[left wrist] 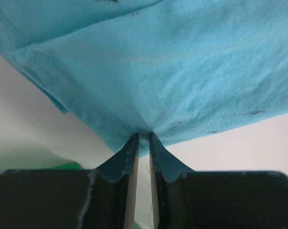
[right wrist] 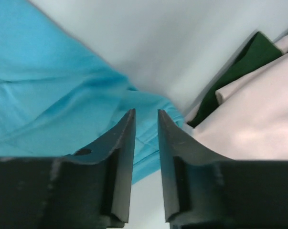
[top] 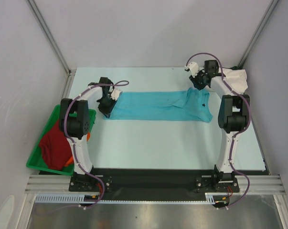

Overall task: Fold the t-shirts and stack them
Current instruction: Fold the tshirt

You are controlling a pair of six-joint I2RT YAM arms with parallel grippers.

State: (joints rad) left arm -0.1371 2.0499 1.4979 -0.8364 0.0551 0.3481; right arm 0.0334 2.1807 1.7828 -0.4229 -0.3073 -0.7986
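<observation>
The turquoise t-shirt (top: 158, 106) lies folded into a long band across the middle of the table. My left gripper (top: 107, 106) is at its left end, and its jaws are shut on the hem of the turquoise cloth (left wrist: 144, 86). My right gripper (top: 199, 84) hovers over the shirt's far right corner (right wrist: 62, 105). Its jaws stand slightly apart with nothing between them. A cream-white shirt (top: 235, 78) lies bunched at the far right, also in the right wrist view (right wrist: 258, 114). A dark red shirt (top: 54, 143) and a bit of orange cloth (top: 88, 135) lie in the bin.
A green plastic bin (top: 36, 164) stands at the table's left edge beside the left arm's base. A dark green patch (right wrist: 239, 71) shows beside the cream cloth. Grey walls close in the table on three sides.
</observation>
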